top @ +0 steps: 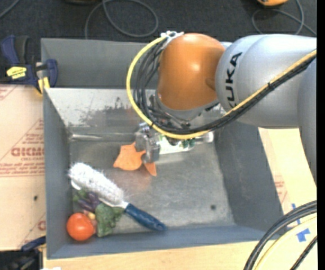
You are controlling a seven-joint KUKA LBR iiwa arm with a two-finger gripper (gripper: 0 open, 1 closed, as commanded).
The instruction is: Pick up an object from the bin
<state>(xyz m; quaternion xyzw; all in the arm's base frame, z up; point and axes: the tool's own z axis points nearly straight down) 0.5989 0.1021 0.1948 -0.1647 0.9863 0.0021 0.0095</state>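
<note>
Hand low mid-bin, just over lone orange flat piece, likely easiest pick. Grip width: can't tell. Brush, tomato heaped 7 o'clock, clear.

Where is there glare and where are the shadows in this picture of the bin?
Camera view: a soft highlight on the arm's orange cover; mottled bright reflections on the bin's back wall; darkest shade under the arm, around the gripper by the flat orange piece.

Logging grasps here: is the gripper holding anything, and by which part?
Cannot be told. The gripper sits at the right edge of a flat orange piece, but no clear grip shows.
</note>
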